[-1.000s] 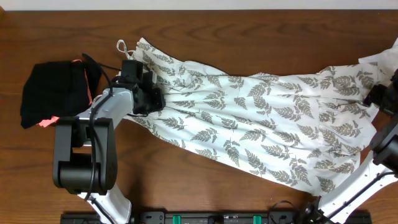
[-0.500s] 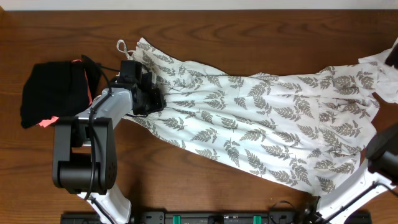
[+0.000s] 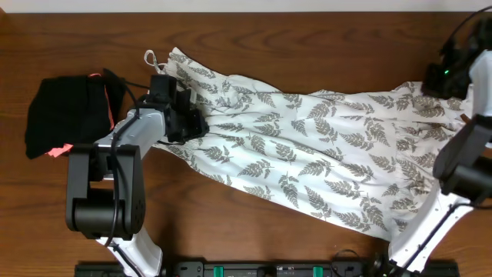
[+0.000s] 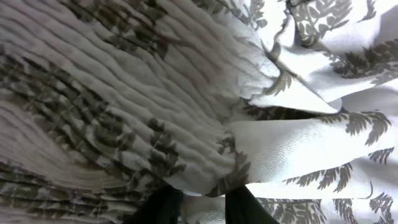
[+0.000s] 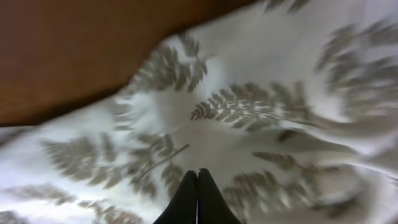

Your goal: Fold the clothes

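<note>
Fern-print dress [image 3: 307, 146] lying diagonally across the table [image 3: 231, 46] toward its right edge, left gripper [image 4: 202, 208] pinching the gathered bodice, right gripper [image 5: 198, 190] hanging fingers-together over fabric near the far right corner

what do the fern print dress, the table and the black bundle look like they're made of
dress: thin matte woven fabric, maybe cotton or viscose; it creases softly, and the left wrist view shows fine gathers.
table: wood or veneer, brown with visible grain, low sheen.
black bundle: soft matte cloth slumped in folds; fibre unclear.
</note>
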Robot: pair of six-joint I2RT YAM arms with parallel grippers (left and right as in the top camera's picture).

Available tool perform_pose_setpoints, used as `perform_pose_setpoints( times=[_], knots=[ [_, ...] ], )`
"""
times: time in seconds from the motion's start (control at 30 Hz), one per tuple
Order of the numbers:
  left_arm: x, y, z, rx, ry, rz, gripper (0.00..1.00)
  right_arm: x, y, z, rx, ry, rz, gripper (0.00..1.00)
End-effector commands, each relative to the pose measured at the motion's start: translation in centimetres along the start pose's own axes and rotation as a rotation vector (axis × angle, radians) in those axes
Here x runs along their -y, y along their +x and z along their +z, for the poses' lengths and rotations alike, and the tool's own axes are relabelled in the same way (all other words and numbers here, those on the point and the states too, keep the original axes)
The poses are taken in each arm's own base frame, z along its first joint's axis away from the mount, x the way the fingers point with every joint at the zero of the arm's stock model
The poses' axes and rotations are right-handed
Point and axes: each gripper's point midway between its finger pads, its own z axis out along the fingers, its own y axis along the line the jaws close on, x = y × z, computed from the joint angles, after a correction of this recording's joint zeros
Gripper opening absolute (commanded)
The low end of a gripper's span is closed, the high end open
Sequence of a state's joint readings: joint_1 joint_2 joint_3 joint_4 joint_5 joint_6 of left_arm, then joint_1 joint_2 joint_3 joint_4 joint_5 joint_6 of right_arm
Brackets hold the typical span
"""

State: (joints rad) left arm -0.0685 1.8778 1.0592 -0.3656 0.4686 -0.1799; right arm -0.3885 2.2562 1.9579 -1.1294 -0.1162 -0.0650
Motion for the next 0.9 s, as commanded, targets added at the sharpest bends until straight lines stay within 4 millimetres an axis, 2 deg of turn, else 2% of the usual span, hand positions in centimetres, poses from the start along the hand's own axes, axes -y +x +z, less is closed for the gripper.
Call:
perform_pose_setpoints(
  times=[0.0,0.23,0.47,0.53,0.73,0.87],
  knots=[
    [0.3,0.9,1.0,-0.035,0.017,0.004,0.25,0.5,0.5,1.9,-0.041,0.009,-0.011,0.02],
    [0.6,1.0,1.1,-0.036,0.019,0.013,0.25,0.8,1.1,6.1,-0.098,0.004,-0.008,0.02],
    [0.6,1.0,1.1,-0.036,0.019,0.013,0.25,-0.8,0.9,10.8,-0.110,-0.001,-0.055,0.02],
    [0.6,1.0,1.1,-0.036,0.019,0.013,0.25,-1.6,0.2,12.2,-0.086,0.002,-0.074,0.03],
    [0.6,1.0,1.1,-0.036,0.019,0.013,0.25,-4.4,-3.6,15.5,0.075,0.003,-0.133,0.07],
    [0.6,1.0,1.1,-0.036,0.020,0.012,0.25,-6.3,-6.4,15.6,0.194,-0.006,-0.160,0.13]
  ],
)
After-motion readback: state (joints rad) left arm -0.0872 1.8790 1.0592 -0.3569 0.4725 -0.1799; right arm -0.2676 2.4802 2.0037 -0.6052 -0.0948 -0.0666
